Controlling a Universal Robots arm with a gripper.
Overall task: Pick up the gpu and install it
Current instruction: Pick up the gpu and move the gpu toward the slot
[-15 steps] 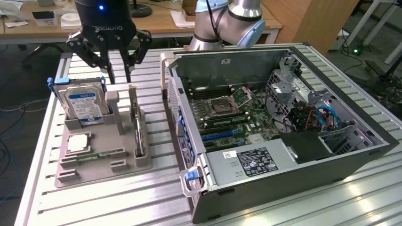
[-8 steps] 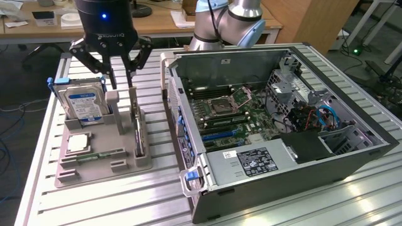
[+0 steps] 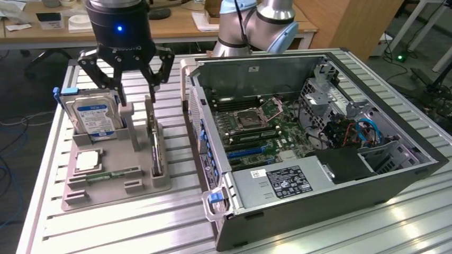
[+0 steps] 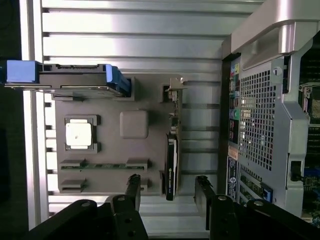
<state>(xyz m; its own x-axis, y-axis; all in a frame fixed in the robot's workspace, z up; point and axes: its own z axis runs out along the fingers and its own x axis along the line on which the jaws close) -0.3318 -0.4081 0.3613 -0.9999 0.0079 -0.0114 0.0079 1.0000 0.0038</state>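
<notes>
Gripper (image 3: 136, 94) hovers over grey holder (image 3: 113, 193), jaws spread, empty — gpu (image 3: 155, 145) stands edge-on in its slot, hard drive (image 3: 92, 114) beside; open computer case (image 3: 297, 211) at exterior view's right.

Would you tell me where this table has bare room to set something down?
Bare table lies between the grey holder and the exterior view's bottom edge, and in a strip at the holder's side on that view's left. Crowded: the narrow gap between holder and computer case, and above the gpu, where the open gripper hovers.
</notes>
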